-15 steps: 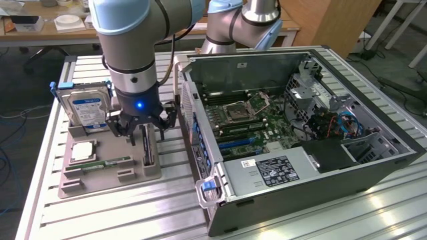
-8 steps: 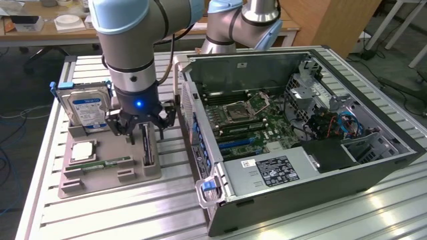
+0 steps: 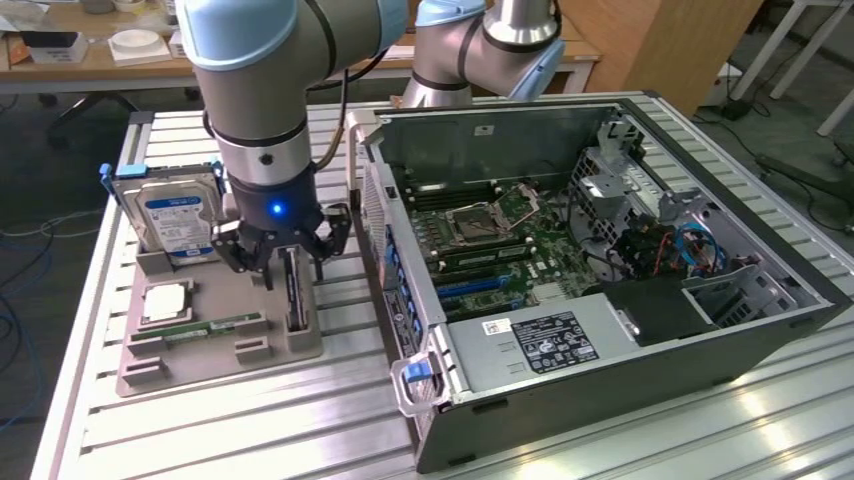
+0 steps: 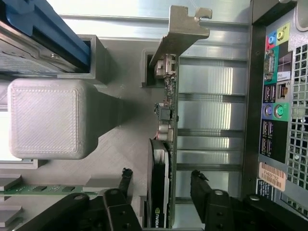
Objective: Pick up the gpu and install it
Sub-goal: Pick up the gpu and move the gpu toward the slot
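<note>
The gpu [image 3: 296, 296] stands on edge in a slot of the grey holder [image 3: 267, 355], on the side nearest the computer case. In the wrist view the gpu [image 4: 166, 110] is a thin dark card seen edge-on, its silver bracket [image 4: 185, 29] at the far end. My gripper [image 3: 283, 265] hangs straight down over it. The gripper [image 4: 162, 175] is open and straddles the card. One black finger [image 4: 126, 179] stands on each side of the card, with a small gap between each finger and the card.
In the same holder sit a hard drive with a blue label [image 3: 174, 215], a processor [image 3: 167, 300] and a green memory stick [image 3: 200, 328]. The open computer case [image 3: 747, 300] lies at the exterior view's right, motherboard [image 3: 494, 250] exposed. Its rear ports [image 4: 279, 96] are close beside the card.
</note>
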`<state>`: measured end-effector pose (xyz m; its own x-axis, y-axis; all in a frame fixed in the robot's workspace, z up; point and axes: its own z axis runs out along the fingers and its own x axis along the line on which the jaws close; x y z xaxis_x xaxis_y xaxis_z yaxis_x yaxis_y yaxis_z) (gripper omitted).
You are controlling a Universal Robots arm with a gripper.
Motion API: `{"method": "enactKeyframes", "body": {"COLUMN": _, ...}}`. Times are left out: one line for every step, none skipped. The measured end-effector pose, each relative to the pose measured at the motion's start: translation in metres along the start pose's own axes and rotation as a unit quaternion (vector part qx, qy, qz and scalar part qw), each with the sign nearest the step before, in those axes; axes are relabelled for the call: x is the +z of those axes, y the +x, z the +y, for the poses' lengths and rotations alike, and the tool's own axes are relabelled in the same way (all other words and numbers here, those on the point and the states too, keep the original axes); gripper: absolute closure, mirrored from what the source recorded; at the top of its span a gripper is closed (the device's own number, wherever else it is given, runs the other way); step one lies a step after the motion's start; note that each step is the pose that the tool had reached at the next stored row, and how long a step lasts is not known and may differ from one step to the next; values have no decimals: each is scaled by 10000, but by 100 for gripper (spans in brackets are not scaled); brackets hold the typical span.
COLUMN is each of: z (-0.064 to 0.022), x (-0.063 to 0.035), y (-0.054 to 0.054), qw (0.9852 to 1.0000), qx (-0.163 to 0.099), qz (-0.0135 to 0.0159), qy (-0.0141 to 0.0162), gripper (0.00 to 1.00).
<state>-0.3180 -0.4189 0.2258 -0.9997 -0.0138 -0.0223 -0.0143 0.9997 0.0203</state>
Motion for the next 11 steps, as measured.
{"method": "enactKeyframes", "body": {"z": 0, "x": 1, "y": 0, "qw": 10000, "qx": 0, "qz": -1, "qy": 0, "gripper": 44}}
{"method": "enactKeyframes", "body": {"z": 0, "x": 1, "y": 0, "qw": 10000, "qx": 0, "qz": 0, "qy": 0, "gripper": 44}}
{"method": "enactKeyframes", "body": {"z": 0, "x": 1, "y": 0, "qw": 10000, "qx": 15, "qz": -1, "qy": -1, "gripper": 50}}
{"method": "enactKeyframes", "body": {"z": 0, "x": 1, "y": 0, "qw": 10000, "qx": 60, "qz": -2, "qy": 1, "gripper": 50}}
{"method": "enactKeyframes", "body": {"z": 1, "x": 2, "y": 0, "qw": 9999, "qx": 110, "qz": -3, "qy": 2, "gripper": 50}}
{"method": "enactKeyframes", "body": {"z": 1, "x": 2, "y": 0, "qw": 9999, "qx": 164, "qz": -4, "qy": 3, "gripper": 50}}
{"method": "enactKeyframes", "body": {"z": 2, "x": 2, "y": 1, "qw": 9998, "qx": 223, "qz": -5, "qy": 4, "gripper": 50}}
{"method": "enactKeyframes", "body": {"z": 5, "x": 3, "y": 1, "qw": 9997, "qx": 264, "qz": -7, "qy": 4, "gripper": 50}}
{"method": "enactKeyframes", "body": {"z": 7, "x": 3, "y": 3, "qw": 9996, "qx": 297, "qz": -8, "qy": 5, "gripper": 50}}
{"method": "enactKeyframes", "body": {"z": 7, "x": 3, "y": 3, "qw": 9995, "qx": 315, "qz": -8, "qy": 6, "gripper": 50}}
{"method": "enactKeyframes", "body": {"z": 7, "x": 2, "y": 3, "qw": 9995, "qx": 322, "qz": -7, "qy": 6, "gripper": 50}}
